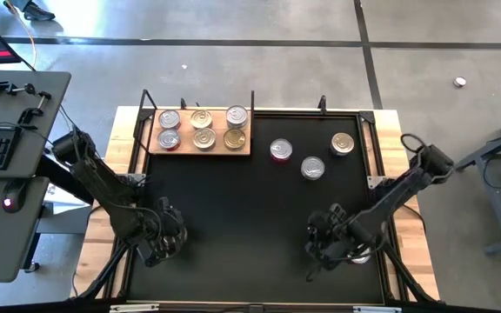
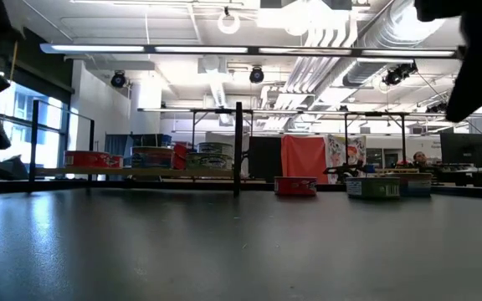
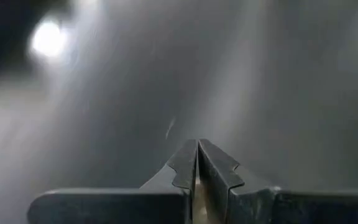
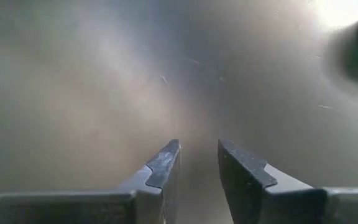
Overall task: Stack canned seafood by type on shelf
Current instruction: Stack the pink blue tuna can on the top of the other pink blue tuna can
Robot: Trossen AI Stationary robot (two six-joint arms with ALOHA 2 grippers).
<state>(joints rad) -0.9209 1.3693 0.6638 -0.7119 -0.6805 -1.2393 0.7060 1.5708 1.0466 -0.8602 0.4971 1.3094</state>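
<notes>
- We are seeing the shelf (image 1: 200,149), a light-brown board, sitting at the upper left of the black mat (image 1: 250,226) in the high view, with six tins (image 1: 203,137) resting on it in two rows of three (silver, gold and silver lids in the upper row; silver, gold and gold in the lower).
- Three more cans are lying on the mat right of the shelf: a red-sided tin (image 1: 281,151) nearest it, a silver-lidded tin (image 1: 312,168) lower right of that, and a gold-lidded tin (image 1: 342,143) at the far right.
- The left gripper (image 3: 197,163) is hanging over bare mat at lower left of the high view, fingers pressed together, gripping nothing.
- The right gripper (image 4: 197,158) is hovering at lower right, fingers parted by a narrow gap, nothing between them.
</notes>
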